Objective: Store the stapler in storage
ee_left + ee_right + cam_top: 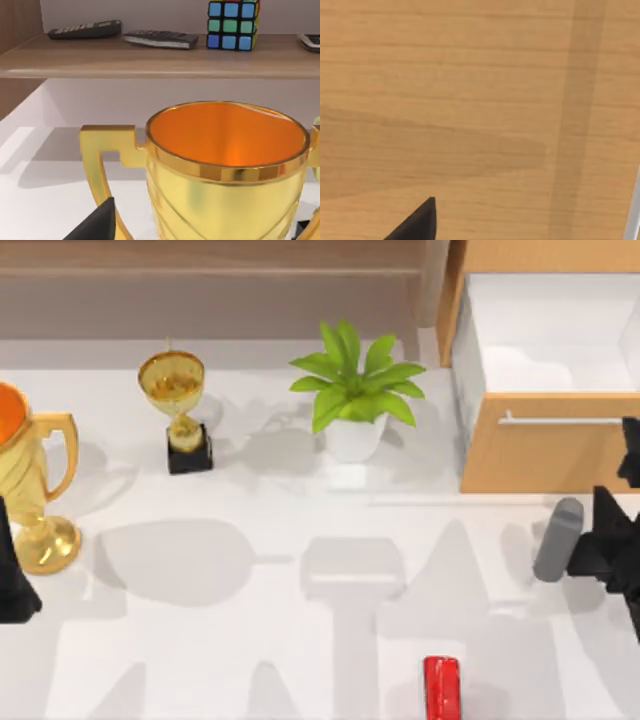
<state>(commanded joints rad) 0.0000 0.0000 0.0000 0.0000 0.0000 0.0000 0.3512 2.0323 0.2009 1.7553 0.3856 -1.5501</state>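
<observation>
The red stapler (441, 687) lies flat near the table's front edge, right of centre, with nothing touching it. The storage (545, 455) stands at the back right, its tan drawer pulled out to show the white interior, the silver handle (560, 421) on its front. My right gripper (631, 452) is at the right edge, just in front of the drawer front and well away from the stapler. In the right wrist view one black fingertip (420, 220) points at the tan wood (470, 100). My left gripper (12, 585) is parked at the left edge, open.
A large gold trophy (30, 480) stands by the left arm and looms close in the left wrist view, trophy (225, 165). A small trophy (180, 410) and a potted plant (352, 390) stand at the back. A grey rounded piece (558, 538) is part of the right arm. A wall shelf (150, 55) holds small items.
</observation>
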